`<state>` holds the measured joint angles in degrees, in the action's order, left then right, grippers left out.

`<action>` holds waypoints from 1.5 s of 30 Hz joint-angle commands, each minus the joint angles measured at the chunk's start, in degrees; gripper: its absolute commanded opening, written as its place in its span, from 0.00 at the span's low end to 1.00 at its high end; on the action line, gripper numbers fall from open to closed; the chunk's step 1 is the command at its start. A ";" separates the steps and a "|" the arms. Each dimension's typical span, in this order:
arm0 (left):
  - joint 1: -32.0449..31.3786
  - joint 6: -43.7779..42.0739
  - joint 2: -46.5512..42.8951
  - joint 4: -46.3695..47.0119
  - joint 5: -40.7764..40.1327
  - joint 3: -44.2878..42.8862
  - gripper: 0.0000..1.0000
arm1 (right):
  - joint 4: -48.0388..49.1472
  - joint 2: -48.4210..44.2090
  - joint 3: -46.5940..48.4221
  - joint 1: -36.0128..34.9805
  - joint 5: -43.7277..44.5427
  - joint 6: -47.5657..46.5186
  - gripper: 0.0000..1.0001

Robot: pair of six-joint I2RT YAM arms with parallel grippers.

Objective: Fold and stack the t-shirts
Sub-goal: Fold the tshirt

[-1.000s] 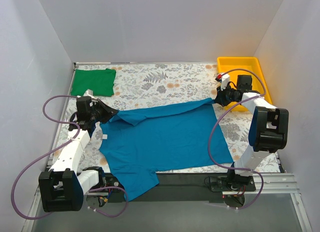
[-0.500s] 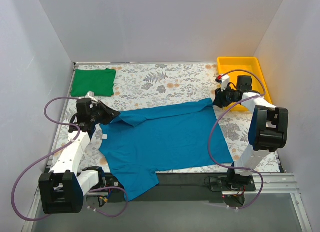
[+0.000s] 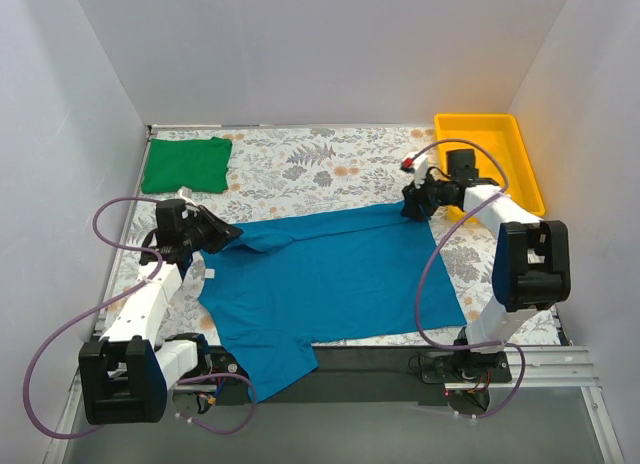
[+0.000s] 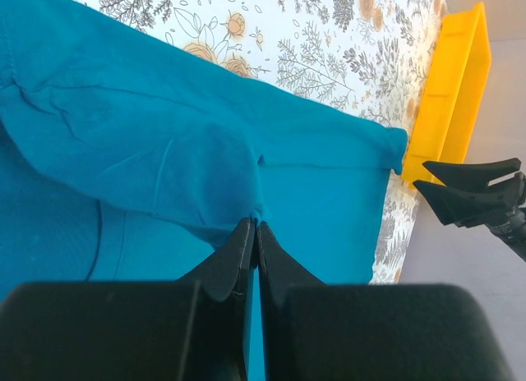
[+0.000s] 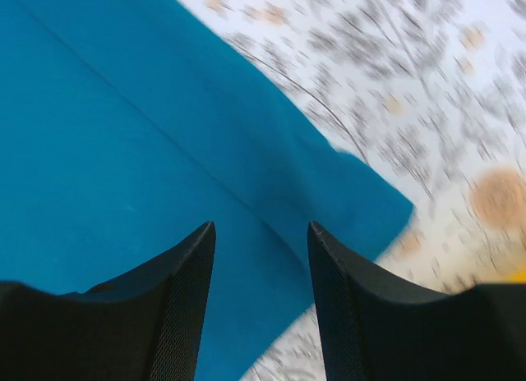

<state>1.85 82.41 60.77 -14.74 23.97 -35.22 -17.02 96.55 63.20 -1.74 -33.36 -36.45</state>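
On the floral tabletop (image 3: 330, 164), my right end effector (image 5: 261, 233) has just released the teal t-shirt (image 3: 330, 274), its far edge laid, while my left end effector (image 4: 251, 227) stays clenched on it.

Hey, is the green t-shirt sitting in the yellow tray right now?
No, the green t-shirt lies folded at the far left corner of the table, while the yellow tray sits at the far right.

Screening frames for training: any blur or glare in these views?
Right wrist: motion-blurred, floral tablecloth smeared, teal t-shirt soft. Left wrist: sharp on the shirt, left claw dark and defocused at its base near the lens. Top external: crisp, even light, no glare.
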 commanded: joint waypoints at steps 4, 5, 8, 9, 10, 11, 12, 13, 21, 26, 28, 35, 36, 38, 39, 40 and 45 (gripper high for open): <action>0.35 -0.67 2.67 1.12 -1.11 -2.13 0.00 | -2.67 -3.57 2.36 -18.81 -0.21 -8.90 0.55; 0.35 -0.67 3.21 1.64 -1.29 -2.48 0.00 | -2.76 -3.30 2.89 -21.09 0.31 -9.34 0.56; 0.35 -0.67 4.88 2.61 -2.17 -3.18 0.00 | -2.67 -1.29 6.05 -30.06 2.59 -10.84 0.55; 0.35 -0.67 5.32 2.70 -2.60 -3.45 0.00 | -2.15 -0.58 7.02 -34.08 3.30 -11.45 0.55; 0.44 -0.85 6.10 2.96 -3.39 -3.54 0.00 | -1.80 0.29 8.50 -35.95 4.18 -11.63 0.54; 0.44 -0.94 6.37 3.23 -3.75 -3.89 0.00 | -0.92 2.13 9.56 -39.36 6.10 -11.80 0.54; 0.44 -1.02 6.98 3.40 -4.01 -4.15 0.00 | -0.39 3.19 10.44 -40.87 7.25 -12.07 0.54; 0.44 -1.20 7.34 3.58 -4.71 -4.33 0.00 | 0.22 4.25 12.19 -42.19 8.31 -12.07 0.52; 0.44 -2.17 10.06 4.98 -8.32 -6.87 0.00 | 4.01 14.45 20.64 -49.67 14.99 -8.47 0.48; 0.70 -2.08 13.40 6.74 -9.55 -7.84 0.00 | 5.06 18.58 24.07 -51.52 16.93 -7.68 0.46; 0.79 -2.08 15.42 7.09 -9.81 -8.54 0.00 | 5.06 19.46 24.86 -51.96 16.93 -7.67 0.44; 1.14 -2.78 19.73 8.42 -9.82 -10.57 0.00 | 5.06 22.19 26.62 -54.24 16.05 -7.41 0.35; 1.14 -2.78 20.52 8.50 -9.82 -10.66 0.00 | 4.98 22.45 26.80 -54.60 15.96 -7.41 0.35; 1.32 -2.96 21.05 8.94 -9.99 -10.92 0.00 | 4.97 23.33 27.41 -55.39 15.70 -7.41 0.34; 1.40 -2.96 21.66 9.03 -9.99 -11.01 0.00 | 4.97 23.59 27.68 -55.57 15.70 -7.32 0.34; 1.49 -3.05 22.02 9.20 -10.08 -11.10 0.00 | 4.97 24.38 28.20 -55.83 15.79 -7.32 0.33; 1.93 -3.31 23.86 9.56 -9.73 -11.97 0.00 | 4.97 26.75 30.05 -56.01 16.58 -7.06 0.33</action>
<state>3.27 80.27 84.49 -6.57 14.96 -44.93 -13.30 122.39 90.43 -57.76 -16.82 -43.94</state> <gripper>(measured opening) 0.010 0.333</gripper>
